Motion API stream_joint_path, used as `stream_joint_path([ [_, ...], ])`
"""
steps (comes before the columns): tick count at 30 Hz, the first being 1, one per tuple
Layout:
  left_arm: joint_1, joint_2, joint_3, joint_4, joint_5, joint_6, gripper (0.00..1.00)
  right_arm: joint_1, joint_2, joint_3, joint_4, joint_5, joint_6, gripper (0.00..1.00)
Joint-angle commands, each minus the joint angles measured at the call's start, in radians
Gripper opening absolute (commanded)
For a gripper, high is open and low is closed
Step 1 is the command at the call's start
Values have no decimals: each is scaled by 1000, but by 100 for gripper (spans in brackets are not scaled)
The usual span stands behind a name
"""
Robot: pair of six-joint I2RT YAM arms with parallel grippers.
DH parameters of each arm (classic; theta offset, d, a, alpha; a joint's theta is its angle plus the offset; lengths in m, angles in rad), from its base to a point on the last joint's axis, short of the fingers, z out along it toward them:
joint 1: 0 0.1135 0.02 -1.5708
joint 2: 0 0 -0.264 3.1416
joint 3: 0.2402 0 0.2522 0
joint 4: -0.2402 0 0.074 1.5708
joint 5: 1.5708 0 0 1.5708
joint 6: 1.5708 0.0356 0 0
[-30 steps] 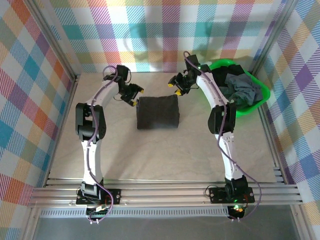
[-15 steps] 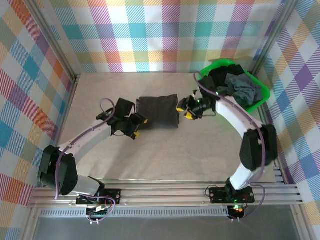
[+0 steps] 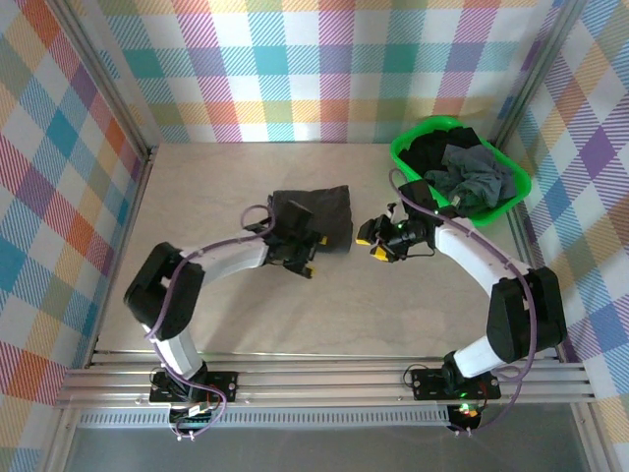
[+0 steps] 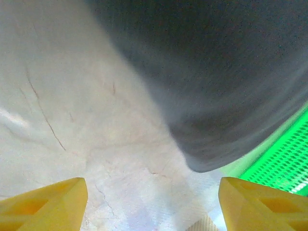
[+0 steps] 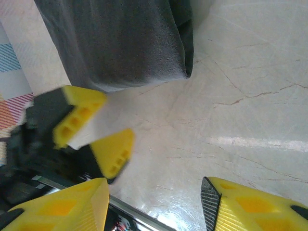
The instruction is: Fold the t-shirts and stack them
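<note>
Top view, change: both arms have swung from the far edge to the near edge of the folded charcoal cotton t-shirt, which lies mid-surface. The left tool and right tool flank its near corners.
Top view, pending: dark t-shirts fill the bright green plastic basket.
Left wrist view: fingers apart and empty, with the shirt's edge ahead.
Right wrist view: fingers apart and empty. The left tool's yellow fingertips sit just beside the shirt's corner.
Judgement: probably preparing another fold.

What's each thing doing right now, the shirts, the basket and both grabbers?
folded t-shirt: folded, lying on the table.
t-shirts in basket: crumpled, not folded.
green basket: upright, holding those shirts.
left gripper: open, empty.
right gripper: open, empty.
</note>
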Motion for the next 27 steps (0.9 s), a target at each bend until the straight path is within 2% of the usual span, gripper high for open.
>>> stream_joint_path([
  [1, -51, 87, 152, -16, -48, -89, 77, -12, -37, 36, -15, -20, -43, 54],
  [6, -62, 219, 301, -192, -62, -73, 77, -31, -77, 19, -55, -28, -64, 54],
  [9, -60, 254, 298, -211, -85, -110, 74, -49, -115, -5, -61, -27, -64, 54],
  [14, -47, 309, 327, -214, -133, -95, 70, -79, -150, -19, -88, -24, -81, 54],
  [15, -38, 318, 330, -206, -143, -87, 67, -81, -153, -21, -91, -24, -82, 54],
  [21, 44, 321, 280, -126, -204, -65, 22, -86, -165, -37, -79, -32, -64, 53],
  [25, 134, 302, 274, -121, -219, 9, 4, -86, -161, -44, -63, -36, -50, 53],
  [27, 190, 294, 266, -111, -211, 45, 0, -86, -153, -40, -59, -39, -48, 53],
])
